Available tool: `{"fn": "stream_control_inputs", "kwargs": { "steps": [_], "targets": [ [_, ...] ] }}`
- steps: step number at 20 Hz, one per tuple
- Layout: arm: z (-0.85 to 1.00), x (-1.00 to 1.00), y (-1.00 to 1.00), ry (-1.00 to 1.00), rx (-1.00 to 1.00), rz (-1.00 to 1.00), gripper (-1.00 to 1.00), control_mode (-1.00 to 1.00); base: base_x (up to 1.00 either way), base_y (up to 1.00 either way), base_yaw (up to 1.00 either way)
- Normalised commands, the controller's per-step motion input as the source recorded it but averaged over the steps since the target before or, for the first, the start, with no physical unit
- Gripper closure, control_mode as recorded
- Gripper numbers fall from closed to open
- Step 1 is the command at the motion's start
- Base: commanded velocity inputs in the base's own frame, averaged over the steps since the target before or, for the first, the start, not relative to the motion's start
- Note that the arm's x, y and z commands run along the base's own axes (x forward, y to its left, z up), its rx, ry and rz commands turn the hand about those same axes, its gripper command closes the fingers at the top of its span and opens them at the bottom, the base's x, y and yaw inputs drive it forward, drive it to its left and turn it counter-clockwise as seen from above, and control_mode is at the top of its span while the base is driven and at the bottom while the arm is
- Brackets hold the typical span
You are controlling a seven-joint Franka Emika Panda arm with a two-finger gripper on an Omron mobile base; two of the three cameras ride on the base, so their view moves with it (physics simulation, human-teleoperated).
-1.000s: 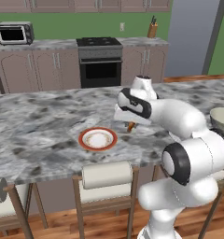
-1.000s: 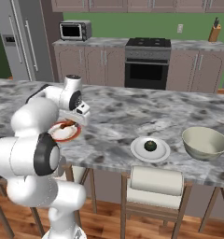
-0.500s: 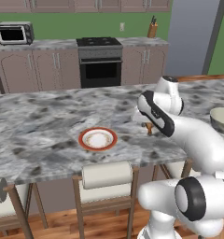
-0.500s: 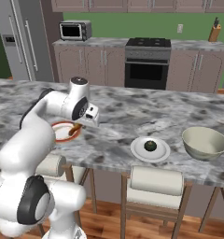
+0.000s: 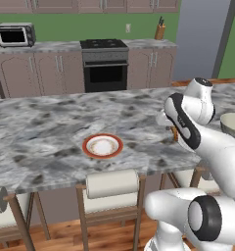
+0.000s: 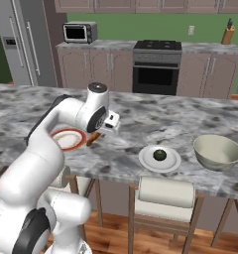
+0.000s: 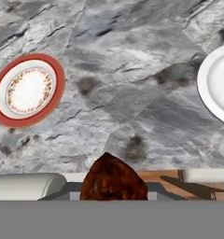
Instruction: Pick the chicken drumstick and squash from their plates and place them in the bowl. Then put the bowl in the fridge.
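- Since a second ago the arm has swung away from the red-rimmed plate, carrying the chicken drumstick across the marble counter toward the white plate and the bowl.
- Clenched on the chicken drumstick, the gripper holds it well above the counter; in the hand view the brown meat sits right between the fingers at the bottom edge.
- Behind the fingers, on the side the arm came from, the red-rimmed plate lies bare of food.
- Ahead of the fingers, the white plate carries a small dark green squash at its middle.
- Beyond that plate, farther from the fingers, the cream bowl stands on the counter near its edge.
- Well apart from the fingers, across the room, the grey fridge stands with its doors closed.
- Padded stools are tucked under the counter edge below the fingers.
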Motion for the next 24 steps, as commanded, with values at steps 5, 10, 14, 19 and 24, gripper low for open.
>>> {"fn": "stream_control_inputs", "kwargs": {
  "steps": [5,10,14,19,24],
  "targets": [
    [0.26,-0.05,-0.66,0.01,0.00,-0.11,1.00,-1.00,0.00,0.00,0.00],
    [0.05,-0.02,-0.61,0.00,-0.07,-0.22,1.00,-1.00,0.00,0.00,0.00],
    [0.00,0.08,-0.57,0.00,-0.13,-0.34,1.00,-1.00,0.00,0.00,0.00],
    [0.00,0.07,-0.64,0.01,-0.08,-0.29,1.00,-1.00,0.00,0.00,0.00],
    [0.00,0.16,-0.62,0.11,-0.02,-0.29,1.00,-1.00,0.00,0.00,0.00]
  ]
}}
